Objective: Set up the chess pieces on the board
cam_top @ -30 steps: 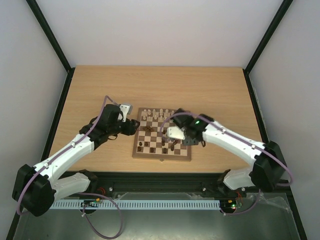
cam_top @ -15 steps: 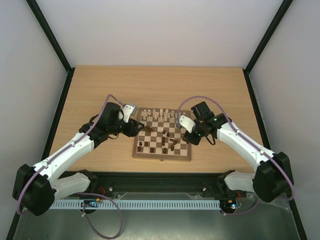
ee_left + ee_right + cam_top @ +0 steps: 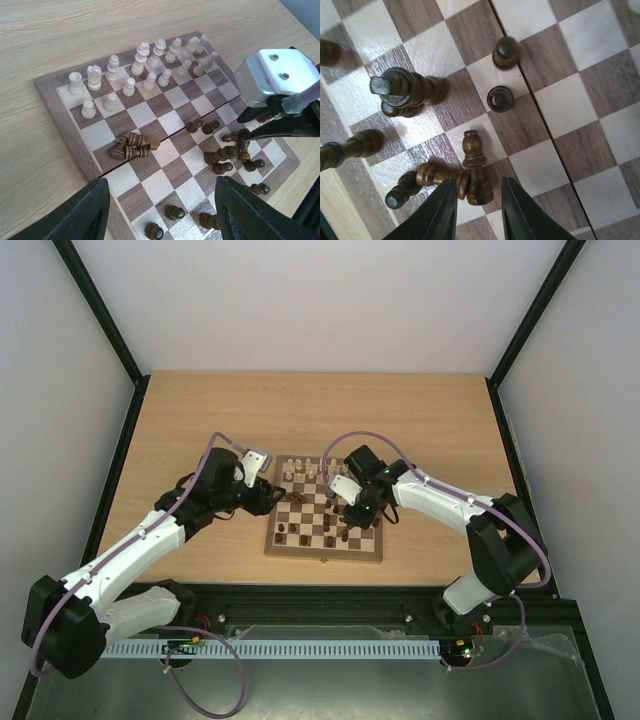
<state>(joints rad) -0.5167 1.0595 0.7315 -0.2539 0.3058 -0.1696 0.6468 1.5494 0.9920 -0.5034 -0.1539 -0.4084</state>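
The board (image 3: 322, 554) lies mid-table. Cream chess pieces (image 3: 142, 57) stand in two rows along its far edge. Dark pieces are scattered over the near half: a toppled heap (image 3: 132, 146), a cluster (image 3: 232, 150) and standing pawns (image 3: 175, 212). My left gripper (image 3: 161, 180) hangs open above the board's left edge, nothing between its fingers. My right gripper (image 3: 478, 180) is low over the cluster. Its jaws straddle the base of a lying dark piece (image 3: 474, 165), with a gap still showing at the right finger (image 3: 520, 210). The left finger (image 3: 440, 210) is against a second lying piece (image 3: 427, 174).
Two dark pawns (image 3: 500, 98) stand just beyond the straddled piece, and a taller dark piece (image 3: 400, 87) stands to its left. The right arm's white wrist housing (image 3: 275, 75) hangs over the board's right side. Bare wooden table (image 3: 420, 420) surrounds the board.
My right arm has swung left across the board and come down onto the dark cluster, its jaws narrowing around a lying piece. The left gripper has edged slightly toward the board.
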